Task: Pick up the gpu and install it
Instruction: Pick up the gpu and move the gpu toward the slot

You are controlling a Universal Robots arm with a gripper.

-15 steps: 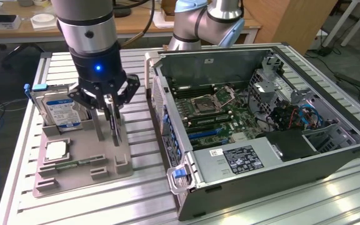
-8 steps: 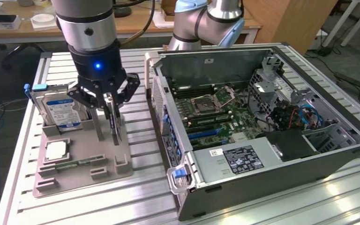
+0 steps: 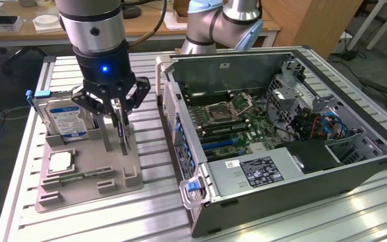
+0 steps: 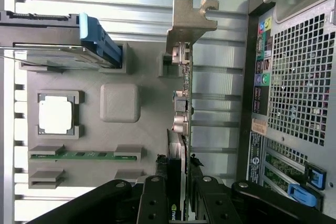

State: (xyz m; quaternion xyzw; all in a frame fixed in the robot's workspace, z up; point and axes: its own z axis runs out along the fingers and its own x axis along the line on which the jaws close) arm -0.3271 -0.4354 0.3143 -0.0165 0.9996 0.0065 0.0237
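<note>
**A:** Where is the gpu sitting, and what is the end effector doing to it?

**B:** The card is hanging on edge above the grey holder on the tabletop. The end effector is pinching it from above, with a finger pressing on each flat face. Its lower edge is hanging clear of the slot.

**A:** Which way is its long axis running?

**B:** In the exterior view it is running roughly from 12 to 6 o'clock, directly under the wrist, so nothing is lying off to a side. In the wrist view the silvery bracket is sitting at the end away from the fingers. The open computer case is lying at 3 o'clock from the end effector, and the hard drive at 9 o'clock.

**A:** Is any writing showing?

**B:** A green logo on the card is peeking out between the fingers, apparently the start of "NVIDIA". The drive's blue label and the case's sticker are showing print too small to read.
</note>
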